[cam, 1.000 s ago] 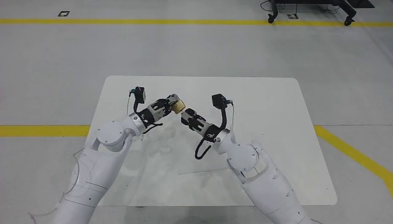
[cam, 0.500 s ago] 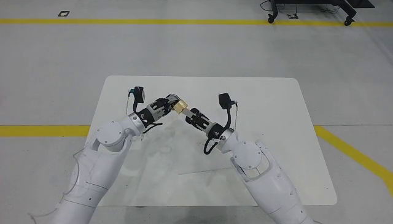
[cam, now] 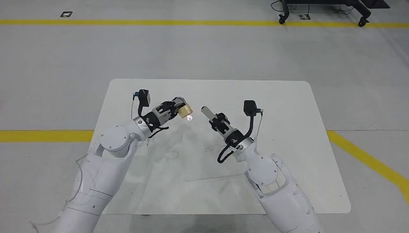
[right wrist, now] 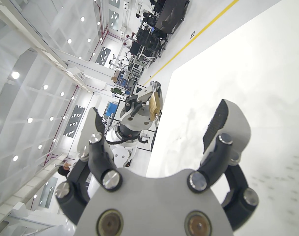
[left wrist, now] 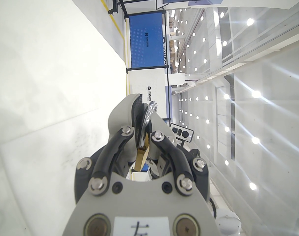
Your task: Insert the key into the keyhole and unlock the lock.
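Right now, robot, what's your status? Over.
Left gripper shut on lock, above table. Right gripper open, empty, apart from lock. Silver bit, likely key, at lock's end opposite shackle. Nothing between grippers.

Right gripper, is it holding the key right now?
No, the right gripper is open and empty; the key sticks out of the padlock held by the left gripper.
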Available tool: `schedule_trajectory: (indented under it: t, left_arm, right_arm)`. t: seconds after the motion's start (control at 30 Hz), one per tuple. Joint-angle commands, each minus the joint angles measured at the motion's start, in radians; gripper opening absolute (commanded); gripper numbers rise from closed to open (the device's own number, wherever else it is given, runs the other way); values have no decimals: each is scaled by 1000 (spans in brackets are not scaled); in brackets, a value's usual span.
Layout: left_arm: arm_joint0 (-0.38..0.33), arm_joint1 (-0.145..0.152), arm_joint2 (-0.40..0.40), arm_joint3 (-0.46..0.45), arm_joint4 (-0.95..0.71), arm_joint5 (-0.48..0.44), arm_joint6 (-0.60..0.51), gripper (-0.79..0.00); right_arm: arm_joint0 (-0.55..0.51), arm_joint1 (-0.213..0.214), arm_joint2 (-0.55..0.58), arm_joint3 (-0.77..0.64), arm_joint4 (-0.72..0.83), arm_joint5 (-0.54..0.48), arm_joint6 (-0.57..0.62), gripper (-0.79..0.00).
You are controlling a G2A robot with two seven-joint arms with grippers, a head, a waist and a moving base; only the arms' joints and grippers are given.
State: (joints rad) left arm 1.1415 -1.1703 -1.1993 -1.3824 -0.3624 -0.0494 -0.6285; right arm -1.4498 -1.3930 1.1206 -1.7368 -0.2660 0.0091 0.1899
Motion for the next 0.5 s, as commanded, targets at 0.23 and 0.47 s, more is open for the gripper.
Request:
schedule_trajectory:
  t: [0.23,0.47]
  left_arm:
    - [15,0,0,-27,-6,-97,-73,-785]
    - [30,6,-10,-28,-9,-177,-175,-785]
  right_arm:
    - [1,1,4,4,-35,9,-16,0]
    - [-9,3,-32,-20,-256,88,-117,0]
